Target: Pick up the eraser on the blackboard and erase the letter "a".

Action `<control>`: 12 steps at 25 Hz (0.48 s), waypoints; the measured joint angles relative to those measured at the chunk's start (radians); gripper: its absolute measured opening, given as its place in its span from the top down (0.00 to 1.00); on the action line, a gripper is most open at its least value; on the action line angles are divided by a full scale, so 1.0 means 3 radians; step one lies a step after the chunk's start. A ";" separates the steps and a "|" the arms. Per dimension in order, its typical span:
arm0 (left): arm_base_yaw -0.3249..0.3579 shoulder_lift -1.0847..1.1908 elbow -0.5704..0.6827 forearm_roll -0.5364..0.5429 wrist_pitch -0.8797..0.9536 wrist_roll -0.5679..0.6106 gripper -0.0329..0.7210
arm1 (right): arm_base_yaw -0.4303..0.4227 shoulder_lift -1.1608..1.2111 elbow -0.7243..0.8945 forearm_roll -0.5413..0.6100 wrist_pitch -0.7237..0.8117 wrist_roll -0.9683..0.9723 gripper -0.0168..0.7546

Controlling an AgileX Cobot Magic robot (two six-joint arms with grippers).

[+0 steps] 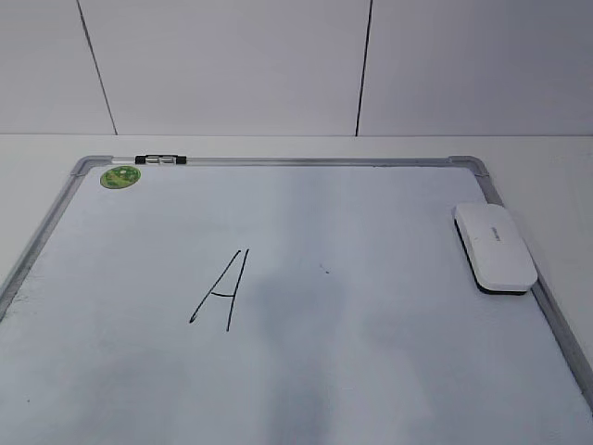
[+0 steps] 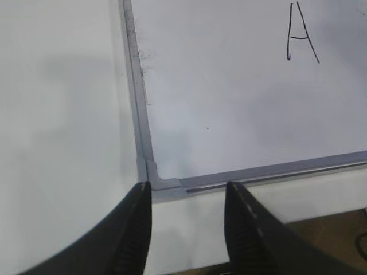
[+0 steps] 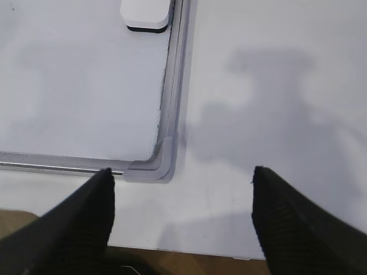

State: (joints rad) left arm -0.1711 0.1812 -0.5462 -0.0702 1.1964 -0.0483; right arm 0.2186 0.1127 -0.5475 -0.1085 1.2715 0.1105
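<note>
The white eraser (image 1: 495, 247) lies on the blackboard (image 1: 371, 371) against its right frame; its near end also shows at the top of the right wrist view (image 3: 145, 14). A tall capital "A" (image 1: 221, 289) is drawn in black mid-board and shows in the left wrist view (image 2: 301, 32). No small letter "a" shows anywhere; only a tiny dark speck (image 1: 324, 270) lies right of the capital. My left gripper (image 2: 188, 189) is open and empty over the board's near left corner. My right gripper (image 3: 182, 175) is open wide and empty by the near right corner (image 3: 153, 166). Neither gripper shows in the exterior view.
The board lies flat on a white table (image 1: 547, 176) with a white panelled wall behind. A round green sticker (image 1: 120, 176) sits at the board's far left corner, a black-and-silver clip (image 1: 160, 160) beside it on the frame. The table's front edge and brown floor (image 3: 189, 264) show below both grippers.
</note>
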 joint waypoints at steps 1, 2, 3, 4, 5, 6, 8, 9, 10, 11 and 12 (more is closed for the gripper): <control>0.0000 0.0000 0.0024 0.0025 -0.0052 0.0000 0.53 | 0.0000 0.0000 0.0005 -0.0008 -0.0012 0.0000 0.21; 0.0000 0.0000 0.0029 0.0043 -0.0092 0.0000 0.53 | 0.0000 0.0000 0.0012 -0.0023 -0.0030 0.0000 0.21; 0.0000 0.0000 0.0032 0.0067 -0.0150 0.0000 0.53 | 0.0000 0.0000 0.0019 -0.0038 -0.0054 0.0000 0.21; 0.0000 0.0000 0.0037 0.0093 -0.0205 0.0000 0.53 | 0.0000 0.0000 0.0026 -0.0053 -0.0078 0.0000 0.21; 0.0000 0.0000 0.0057 0.0100 -0.0245 0.0000 0.53 | 0.0000 0.0000 0.0031 -0.0062 -0.0096 -0.0001 0.21; 0.0000 0.0000 0.0085 0.0108 -0.0278 0.0000 0.53 | 0.0000 0.0000 0.0035 -0.0077 -0.0128 -0.0007 0.21; 0.0000 0.0000 0.0096 0.0113 -0.0308 0.0000 0.53 | 0.0000 0.0000 0.0055 -0.0107 -0.0208 -0.0007 0.21; 0.0000 0.0000 0.0099 0.0113 -0.0308 0.0000 0.53 | 0.0000 0.0000 0.0071 -0.0121 -0.0248 -0.0007 0.21; 0.0000 0.0000 0.0099 0.0113 -0.0308 0.0000 0.53 | 0.0000 0.0000 0.0101 -0.0129 -0.0304 -0.0007 0.21; 0.0000 0.0000 0.0099 0.0113 -0.0314 0.0000 0.53 | 0.0000 0.0000 0.0126 -0.0137 -0.0346 -0.0007 0.21; 0.0000 0.0000 0.0099 0.0113 -0.0314 0.0000 0.53 | 0.0000 0.0000 0.0141 -0.0137 -0.0356 -0.0007 0.21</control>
State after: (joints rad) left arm -0.1711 0.1812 -0.5164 -0.0363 1.1022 -0.0483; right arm 0.2186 0.1127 -0.5051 -0.1495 1.1648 0.1083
